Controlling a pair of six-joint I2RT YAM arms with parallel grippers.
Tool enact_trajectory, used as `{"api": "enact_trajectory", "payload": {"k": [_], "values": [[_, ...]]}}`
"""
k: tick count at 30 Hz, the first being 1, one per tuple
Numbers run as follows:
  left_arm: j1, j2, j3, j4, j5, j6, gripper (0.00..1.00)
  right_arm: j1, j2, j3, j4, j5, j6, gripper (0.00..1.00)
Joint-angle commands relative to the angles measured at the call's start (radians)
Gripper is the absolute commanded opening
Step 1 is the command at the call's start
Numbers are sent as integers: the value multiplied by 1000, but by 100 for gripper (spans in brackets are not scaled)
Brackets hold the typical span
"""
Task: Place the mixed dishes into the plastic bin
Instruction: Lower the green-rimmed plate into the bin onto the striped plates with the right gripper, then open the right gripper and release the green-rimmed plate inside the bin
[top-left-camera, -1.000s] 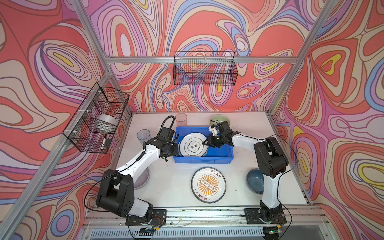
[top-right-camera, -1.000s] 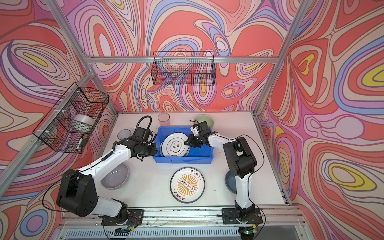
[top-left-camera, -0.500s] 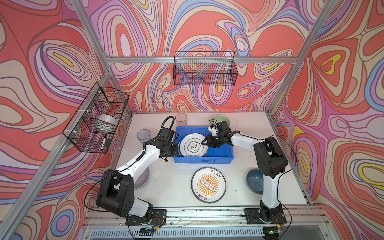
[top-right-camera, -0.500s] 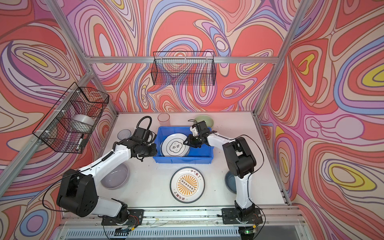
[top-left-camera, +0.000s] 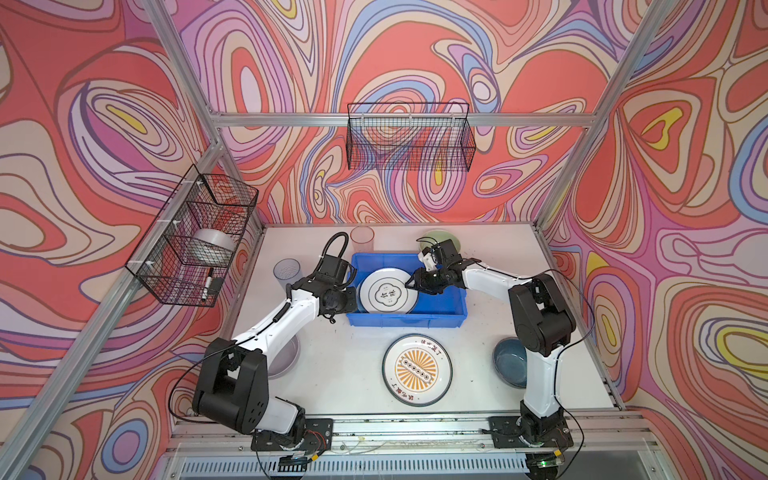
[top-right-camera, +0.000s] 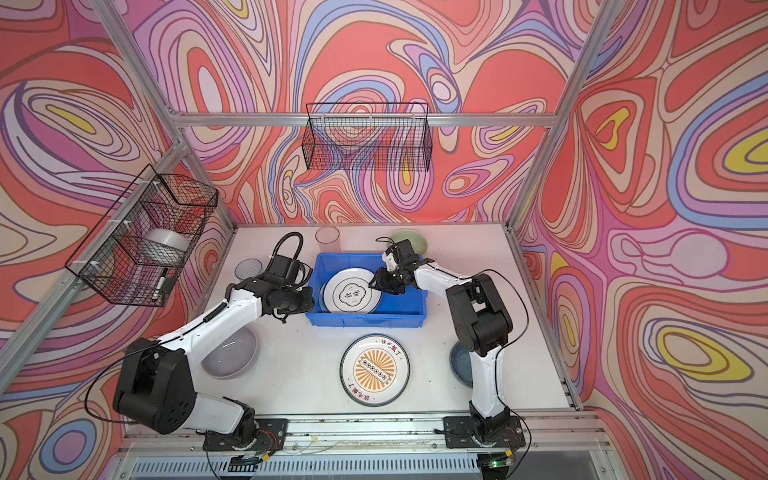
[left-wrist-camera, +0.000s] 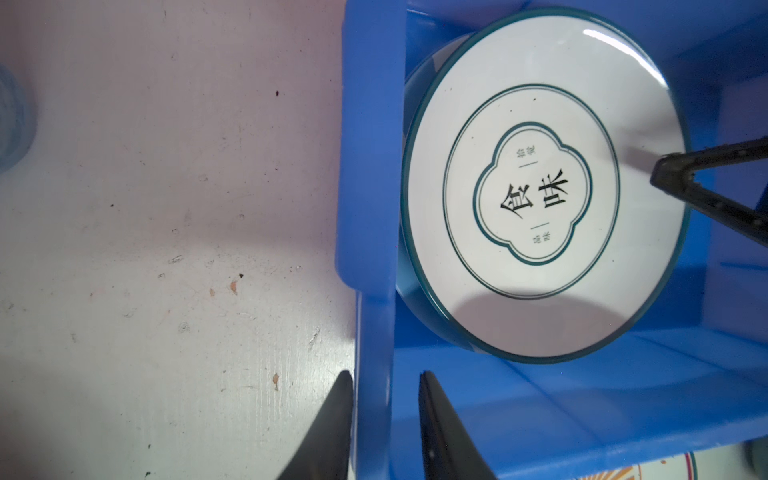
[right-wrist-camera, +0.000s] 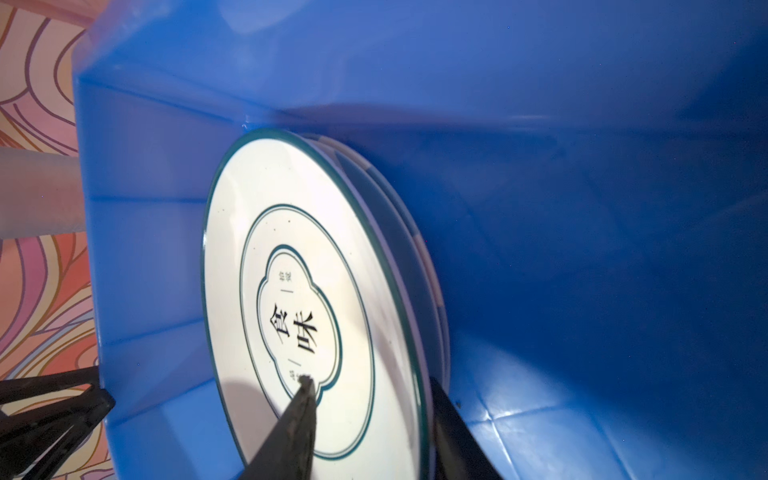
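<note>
Right gripper releasing plate in bin; left gripper bracing the bin.
At centre-left of both top views the left gripper (left-wrist-camera: 384, 374) is staying clamped across the left wall of the blue plastic bin (top-left-camera: 405, 320). In the bin's left half the white teal-rimmed plate (top-left-camera: 388, 289) is resting on a striped plate (right-wrist-camera: 430, 270). Right of it the right gripper (right-wrist-camera: 370, 380), closed a second ago, is spreading its jaws, one finger over the plate's face and one behind its rim. Judgement: this plate is delivered. Along the lower frame the grey bowl (top-left-camera: 286, 353), lettered plate (top-left-camera: 417, 370) and dark blue bowl (top-left-camera: 509, 361) are waiting outside the bin.
</note>
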Motion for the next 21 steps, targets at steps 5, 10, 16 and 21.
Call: {"api": "enact_trajectory", "payload": {"k": [5, 10, 16, 21], "values": [[9, -20, -7, -4, 2, -6, 32, 7, -5, 38, -44, 34, -31, 49], [11, -43, -10, -12, 1, 2, 33, 7, -20, 41, -68, 59, -47, 49], [10, -76, -11, -33, 3, 7, 38, 6, -54, 42, -103, 110, -74, 51], [11, -123, -18, -57, 22, 37, 46, 7, -97, 29, -116, 185, -80, 50]]}}
